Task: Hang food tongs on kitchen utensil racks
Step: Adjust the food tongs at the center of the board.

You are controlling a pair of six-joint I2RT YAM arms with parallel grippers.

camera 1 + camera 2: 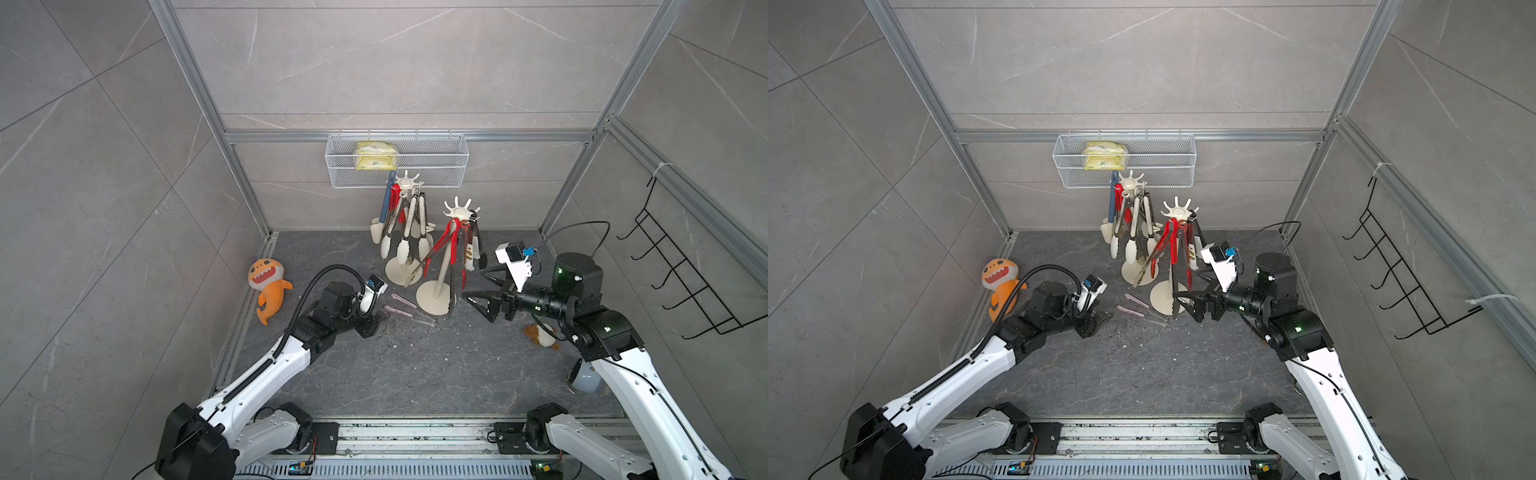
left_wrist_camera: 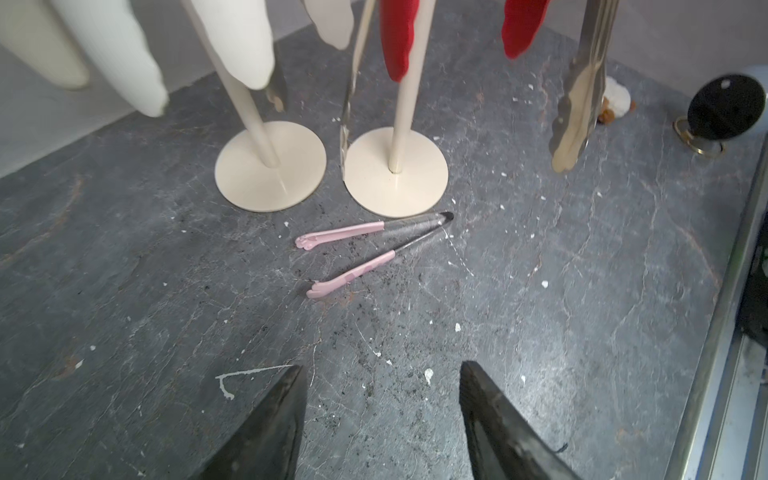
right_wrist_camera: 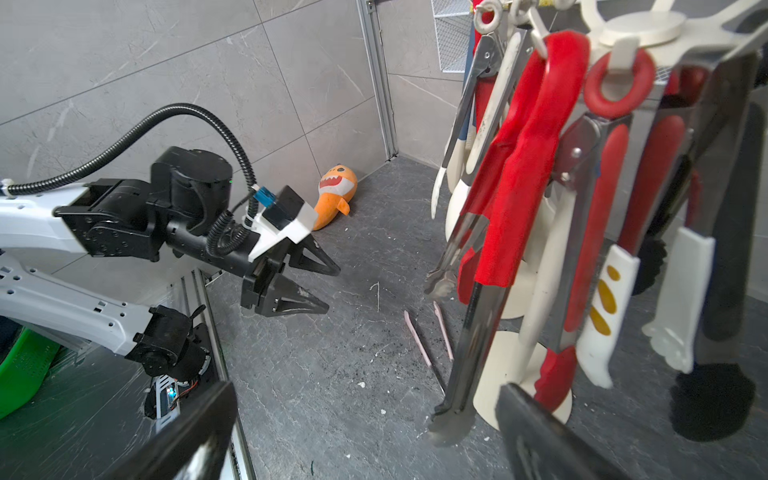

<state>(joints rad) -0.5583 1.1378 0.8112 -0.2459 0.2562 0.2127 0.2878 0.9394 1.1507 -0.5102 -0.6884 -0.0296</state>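
Left gripper half-open, right gripper wide open, both empty.
Pink tongs lie apart straight ahead of the left gripper.

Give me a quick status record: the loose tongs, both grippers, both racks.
pink tongs: lying spread on the tabletop beside the nearer rack's base, not hung
left gripper: open, empty, pointed at the pink tongs, short of them
right gripper: open, empty, next to the nearer rack
racks: nearer rack and farther rack both upright, both loaded with utensils
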